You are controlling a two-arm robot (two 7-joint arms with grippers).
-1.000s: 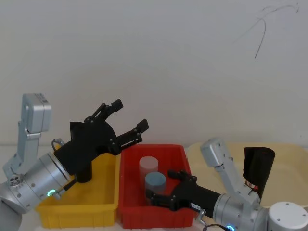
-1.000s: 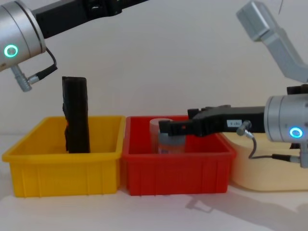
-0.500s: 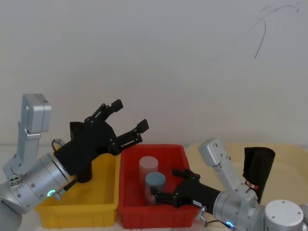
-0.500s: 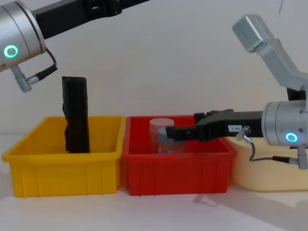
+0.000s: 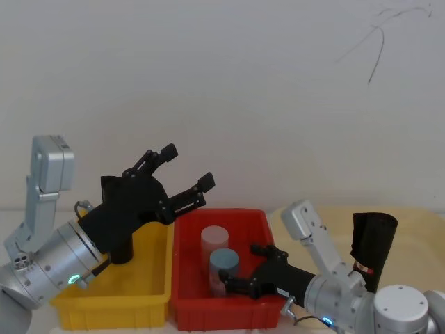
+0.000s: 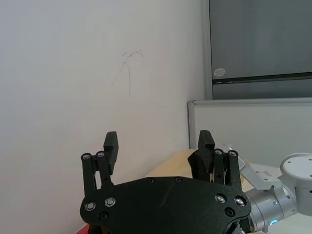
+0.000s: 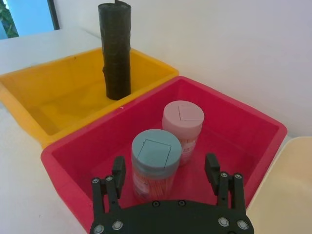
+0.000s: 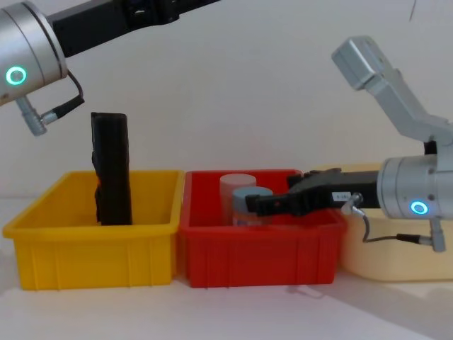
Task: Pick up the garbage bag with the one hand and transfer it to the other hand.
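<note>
right now the garbage bag [image 5: 372,247] stands untouched in the cream tray [image 5: 417,233], and the right pincer [image 5: 240,277], spread wide over the red bin [image 5: 186,278], must go grab the blue-lidded jar, while the left pincer [image 5: 186,170] waits released up high.

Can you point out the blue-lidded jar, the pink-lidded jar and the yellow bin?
blue-lidded jar [image 7: 156,150]: right wrist view, on its lid.
pink-lidded jar [image 7: 183,114]: right wrist view, on its lid.
yellow bin [image 8: 92,251]: chest view, on its front wall.
</note>
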